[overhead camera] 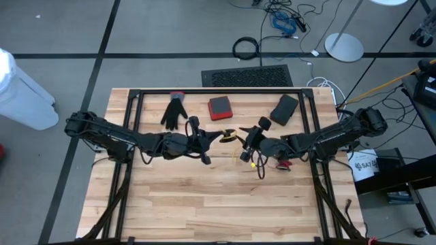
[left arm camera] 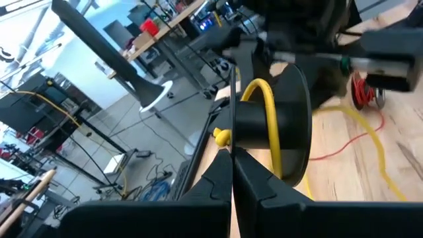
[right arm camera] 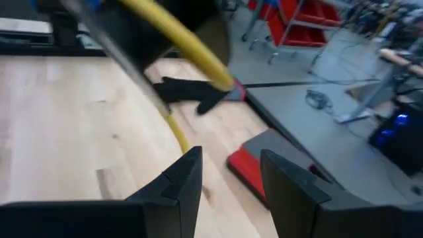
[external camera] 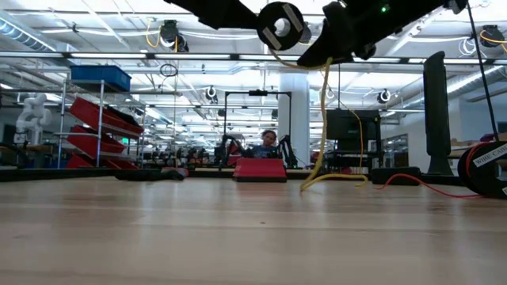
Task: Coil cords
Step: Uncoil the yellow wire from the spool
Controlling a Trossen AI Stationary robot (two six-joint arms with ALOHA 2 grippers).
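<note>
Two dark robot arms meet nose to nose above the middle of a wooden table (overhead camera: 170, 211). The left gripper (overhead camera: 219, 137) has its fingers pressed fully together, with the yellow cord (left arm camera: 269, 125) looping just ahead of its tips. The right gripper (right arm camera: 228, 173) faces it with fingers spread apart and gripping nothing, the yellow cord passing just beyond them and trailing down to the tabletop.

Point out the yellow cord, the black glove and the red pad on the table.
yellow cord (external camera: 324, 119): low view, the hanging stretch.
black glove (overhead camera: 174, 111): high view, the palm.
red pad (overhead camera: 219, 107): high view, middle of its top.
</note>
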